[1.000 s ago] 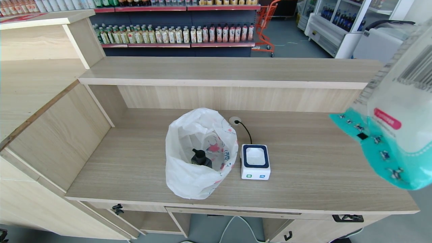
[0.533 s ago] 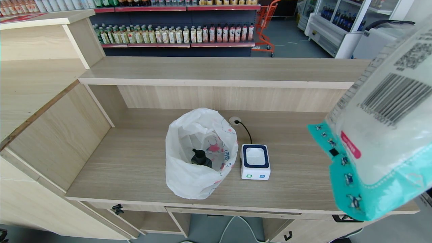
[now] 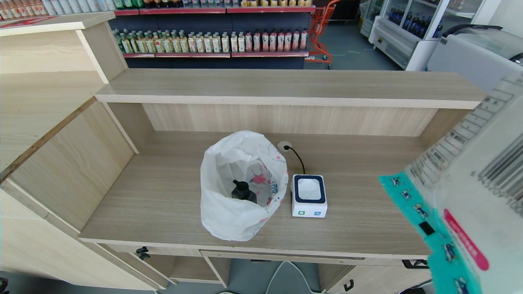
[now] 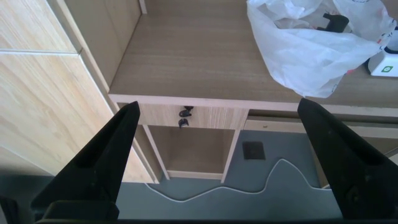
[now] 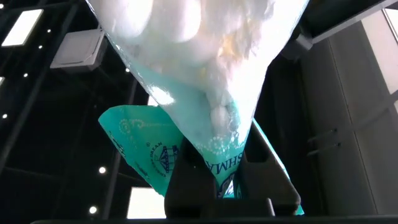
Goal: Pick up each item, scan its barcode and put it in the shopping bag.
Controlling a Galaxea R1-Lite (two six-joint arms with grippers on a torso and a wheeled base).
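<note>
Right claw (image 5: 217, 180) clamped on the teal sealed edge of a packet (image 5: 205, 62), its fingers pinched together with the film between them. In the head view the packet (image 3: 482, 196) hangs high and close to the camera on the robot's right, well apart from the scanner (image 3: 309, 195) and clear of the worktop (image 3: 367, 204). Left claw (image 4: 217, 106) is spread apart and empty, low off the worktop's front left corner.

The shopping bag (image 3: 229, 220) stands open on the worktop, with the scanner just beside it on its right. A dark item (image 3: 243, 191) lies inside the bag.

Step in hand, by judgement: the packet is picked up but not yet scanned. Its barcode (image 3: 504, 171) faces the head camera, not the scanner's window. The next move probably calls for carrying the packet leftward and down over the scanner and turning it so the bars face the window. The soft film may sag or crease across the bars, so a flat presentation matters. Only then does it go into the bag's mouth.

Markings: black barcode bars, a ruled table of fine print above them, a pink-red label patch (image 3: 466, 245) and small figures along the teal border (image 3: 425, 220). None of this lettering is legible enough to make out.
</note>
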